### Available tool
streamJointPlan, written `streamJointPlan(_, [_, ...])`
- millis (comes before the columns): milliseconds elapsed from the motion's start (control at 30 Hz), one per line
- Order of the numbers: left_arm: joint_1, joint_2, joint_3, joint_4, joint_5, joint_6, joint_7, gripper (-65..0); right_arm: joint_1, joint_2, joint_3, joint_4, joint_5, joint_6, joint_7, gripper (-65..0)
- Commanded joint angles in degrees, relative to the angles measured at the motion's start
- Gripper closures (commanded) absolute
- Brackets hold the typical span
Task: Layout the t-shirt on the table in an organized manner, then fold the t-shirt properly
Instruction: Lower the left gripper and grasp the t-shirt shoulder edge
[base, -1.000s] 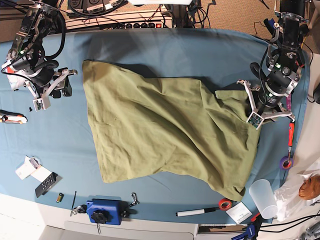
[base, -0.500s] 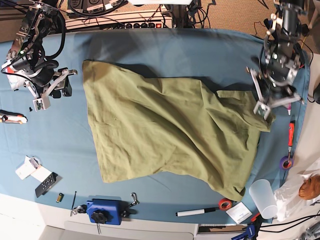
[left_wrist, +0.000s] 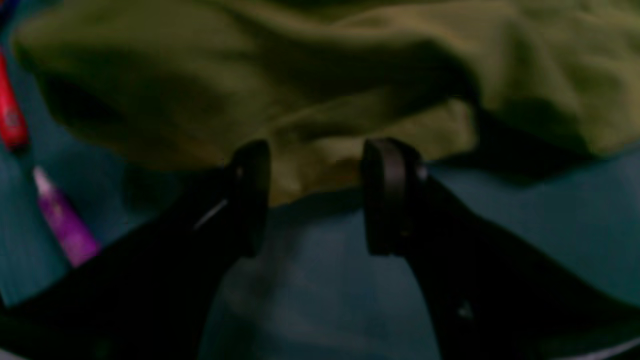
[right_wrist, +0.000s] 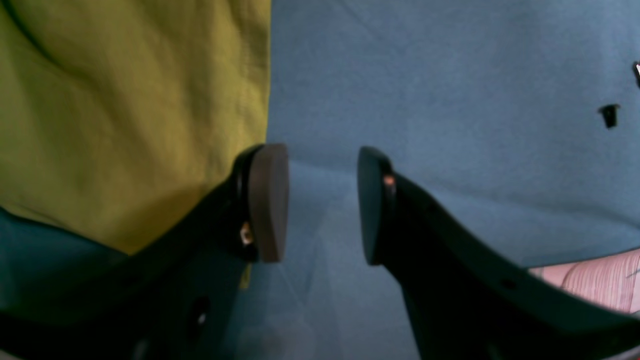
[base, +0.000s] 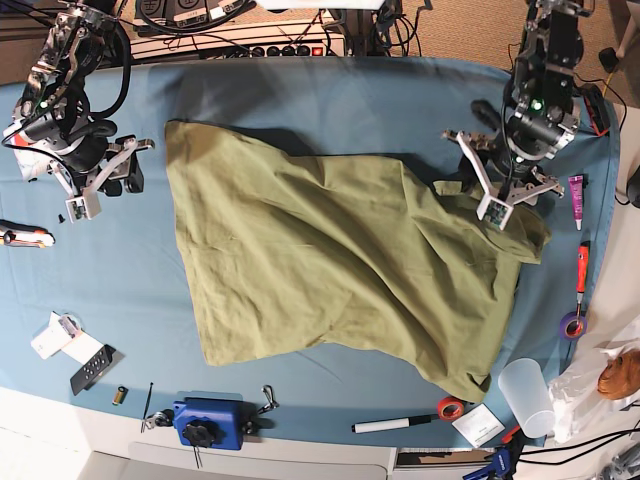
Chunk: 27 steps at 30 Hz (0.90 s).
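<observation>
One wide tabletop under a smooth blue-teal cloth cover (base: 330, 100), white along its front edge. Near edge holds a blue clamp-like block (base: 208, 420), a white marker pen (base: 390, 424), a red tape roll (base: 450, 407) and a translucent plastic cup (base: 527, 393); cables and power strips line the far edge. Centre: one plain olive-green cotton t-shirt (base: 340, 260), loosely spread and creased, its long axis running diagonally from the far corner on the base view's left to the near corner on its right. Left gripper (left_wrist: 315, 195), jaws spread, hovers at the shirt's bunched edge, gripping nothing. Right gripper (right_wrist: 320, 200), jaws likewise apart and empty, hangs over bare cloth just beside the shirt's straight hem.
</observation>
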Motion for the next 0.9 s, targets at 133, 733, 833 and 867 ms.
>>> streamJointPlan(133, [-0.3, -0.2, -0.4, 0.1, 3.8, 6.9, 1.9, -30.1, 0.5, 1.0, 0.4, 0.8, 0.4, 0.1, 0.5, -23.4])
streamJointPlan(733, [-0.6, 3.0, -17.6, -3.7, -20.3, -8.2, 2.0, -30.1, 0.5, 1.0, 0.4, 0.8, -0.4, 0.1, 0.4, -23.4])
streamJointPlan(833, [-1.7, 3.0, -17.6, -8.0, -23.3, -10.7, 1.9, -30.1, 0.5, 1.0, 0.4, 0.8, -0.3, 0.1, 0.4, -23.4])
streamJointPlan(867, [-2.3, 3.0, -17.6, -9.3, -24.0, -10.7, 2.0, -30.1, 0.5, 1.0, 0.4, 0.8, -0.4, 0.1, 0.4, -23.4])
